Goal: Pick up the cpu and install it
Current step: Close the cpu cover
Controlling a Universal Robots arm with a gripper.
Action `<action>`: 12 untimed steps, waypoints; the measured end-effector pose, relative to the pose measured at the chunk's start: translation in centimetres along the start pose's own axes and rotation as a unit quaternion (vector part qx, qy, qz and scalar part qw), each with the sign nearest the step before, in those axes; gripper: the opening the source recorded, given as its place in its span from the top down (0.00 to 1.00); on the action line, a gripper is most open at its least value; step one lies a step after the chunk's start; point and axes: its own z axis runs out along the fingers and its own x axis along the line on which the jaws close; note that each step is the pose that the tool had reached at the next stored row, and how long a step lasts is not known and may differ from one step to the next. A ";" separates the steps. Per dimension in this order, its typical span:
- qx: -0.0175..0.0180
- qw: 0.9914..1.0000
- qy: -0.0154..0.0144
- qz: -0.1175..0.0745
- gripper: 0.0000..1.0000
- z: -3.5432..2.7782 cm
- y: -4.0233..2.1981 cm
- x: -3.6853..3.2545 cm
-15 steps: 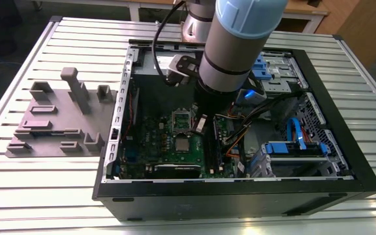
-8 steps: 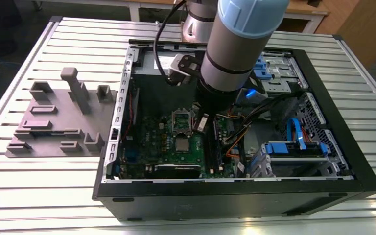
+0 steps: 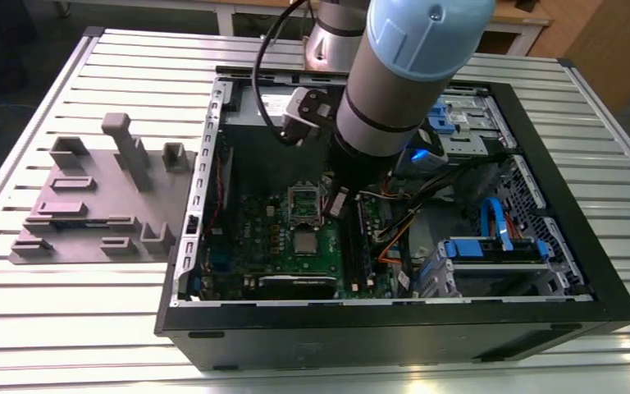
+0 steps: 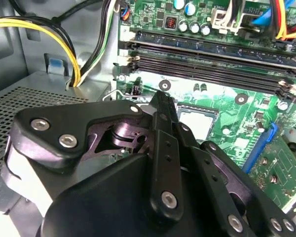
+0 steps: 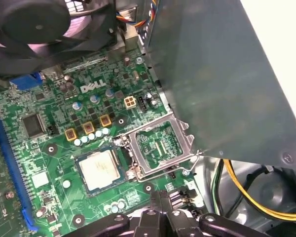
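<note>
Arm (image 3: 386, 90) is angled steeply down into the open PC case (image 3: 403, 328), wrist low over the motherboard (image 3: 266, 222). In both wrist views the end effector (image 5: 163, 197) is seen clenched with nothing held, hovering near the board beside the socket area.

The case is laid on its side on the slatted bench (image 3: 75, 328). One grey fixture plate (image 3: 85, 213) is set on the bench at the exterior view's left, just beside the case and apart from the arm.

Inside the case one green motherboard is mounted. On it, one metal socket load frame (image 5: 183, 132) is swung open. One cpu (image 5: 98, 170) is lying flat in the socket directly next to that open frame, silvery top up, not touched by the end effector.
</note>
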 end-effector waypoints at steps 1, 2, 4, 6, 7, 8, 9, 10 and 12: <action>0.000 1.000 0.000 0.000 0.90 0.01 -0.02 0.00; 0.000 1.000 0.000 0.000 0.90 0.03 -0.08 -0.05; 0.000 1.000 0.000 -0.001 0.90 0.07 -0.18 -0.17; -0.001 1.000 -0.003 -0.001 0.90 0.12 -0.24 -0.24; -0.001 1.000 -0.003 -0.001 0.90 0.14 -0.25 -0.26; -0.001 1.000 -0.003 -0.001 0.90 0.16 -0.29 -0.29; -0.001 1.000 -0.003 -0.001 0.90 0.18 -0.33 -0.31; -0.001 1.000 -0.003 -0.001 0.90 0.20 -0.36 -0.34; -0.002 1.000 -0.004 -0.002 0.90 0.23 -0.36 -0.40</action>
